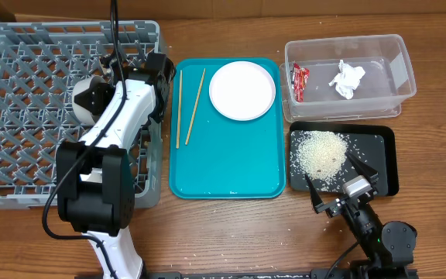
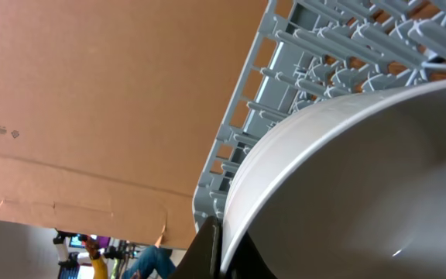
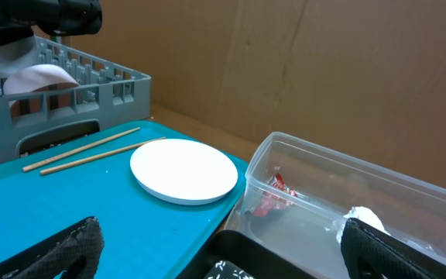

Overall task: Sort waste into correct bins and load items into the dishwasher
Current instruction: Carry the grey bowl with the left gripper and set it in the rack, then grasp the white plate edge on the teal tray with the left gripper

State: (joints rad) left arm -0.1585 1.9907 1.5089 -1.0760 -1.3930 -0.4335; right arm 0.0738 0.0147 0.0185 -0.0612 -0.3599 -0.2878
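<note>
**Bowl pinched at the rack, other gripper wide open**

White bowl (image 1: 82,94) in the upper left-centre of the overhead frame, inside the outline of the grey dish rack (image 1: 22,116) and near its right wall. Gripped at the rim by the left gripper (image 2: 224,260). In the left wrist view, dark fingers (image 2: 204,249) pressed on either side of the thin white edge at the bottom of the frame, with rack lattice behind. Resting on the pegs or held clear of them: cannot tell.

Just right of the rack, a teal tray (image 1: 223,170) in the centre of the frame. On it, a round white plate (image 1: 242,89) at upper right. Along its left side, two wooden chopsticks (image 1: 179,108), close together at the lower ends, spreading apart toward the top, not touching the plate.

At upper right, a clear tub (image 1: 397,74) holding a red wrapper (image 1: 299,81) at its left end and a crumpled tissue (image 1: 348,80) near the middle. Directly below it, a black tray (image 1: 385,170) with a heap of rice (image 1: 320,153) in its left half. A few stray grains in the tray around the heap.

Right gripper (image 1: 336,180) at lower right, over the lower edge of the black tray. Fingers spread wide, nothing between them.
</note>
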